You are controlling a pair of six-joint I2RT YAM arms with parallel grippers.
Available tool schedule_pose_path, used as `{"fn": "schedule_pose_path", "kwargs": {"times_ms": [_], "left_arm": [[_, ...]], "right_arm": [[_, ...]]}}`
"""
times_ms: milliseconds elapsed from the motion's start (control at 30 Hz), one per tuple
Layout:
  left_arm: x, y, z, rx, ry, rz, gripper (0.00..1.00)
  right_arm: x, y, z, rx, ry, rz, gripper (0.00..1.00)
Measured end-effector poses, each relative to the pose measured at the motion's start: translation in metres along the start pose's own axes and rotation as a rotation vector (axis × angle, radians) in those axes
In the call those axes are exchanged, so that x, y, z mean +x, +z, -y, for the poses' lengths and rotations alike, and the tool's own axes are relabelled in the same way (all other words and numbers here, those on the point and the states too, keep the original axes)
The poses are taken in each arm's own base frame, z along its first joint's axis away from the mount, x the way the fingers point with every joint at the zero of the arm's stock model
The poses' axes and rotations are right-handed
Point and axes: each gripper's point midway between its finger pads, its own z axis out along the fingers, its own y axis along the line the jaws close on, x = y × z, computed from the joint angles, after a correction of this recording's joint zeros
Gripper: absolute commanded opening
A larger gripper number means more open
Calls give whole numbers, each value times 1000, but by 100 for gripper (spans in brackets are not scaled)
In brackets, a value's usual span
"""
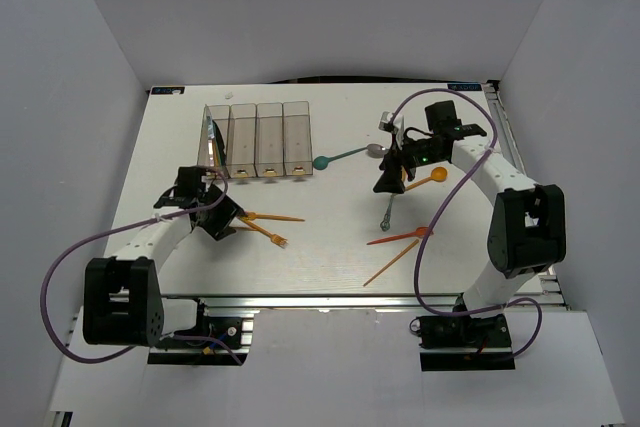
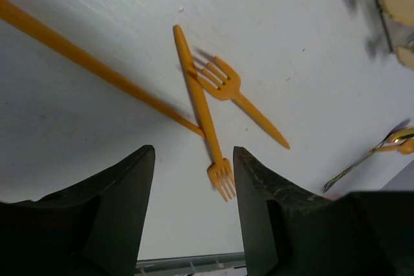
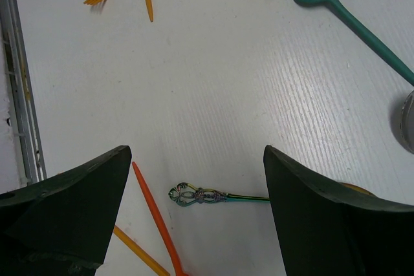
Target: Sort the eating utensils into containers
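The containers [image 1: 258, 139], a row of clear smoky bins, stand at the back left. Two orange forks [image 2: 206, 105] lie crossed on the white table beside a long orange handle [image 2: 97, 66]. My left gripper [image 2: 193, 153] hovers over them, open and holding nothing, with one fork's tines [image 2: 222, 180] just ahead of the gap. My right gripper [image 3: 197, 153] is open above an iridescent metal utensil [image 3: 207, 195]. A red-orange utensil [image 3: 155, 218] lies beside it. A teal spoon [image 1: 340, 158], a metal spoon [image 1: 375, 149] and an orange spoon [image 1: 430, 179] lie near the right gripper [image 1: 390, 179].
Another orange utensil [image 1: 392, 262] lies toward the near right. A metal rail [image 1: 350, 299] runs along the table's near edge. Purple cables [image 1: 450, 197] loop over both arms. White walls close in the table on three sides.
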Motion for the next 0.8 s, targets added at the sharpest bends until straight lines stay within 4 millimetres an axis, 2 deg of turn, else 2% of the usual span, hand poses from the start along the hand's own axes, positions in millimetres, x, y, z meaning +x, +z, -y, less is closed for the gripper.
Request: {"fn": "schedule_pose_path", "kwargs": {"times_ms": [200,300,500,800], "left_arm": [[-23,-5,9,-30,-38,83,68],[-24,0,-2,-106,-101,82,69],[-11,14,-35,-274,-193,17,69],[-38,22,-18,-303,-232,30,69]], "right_arm": [[3,-1,2,16,-1,-10,89],[5,-1,2,22,2,-17,89],[5,-1,4,32,-1,-17,89],[5,-1,5,39,7,-20,89]]}}
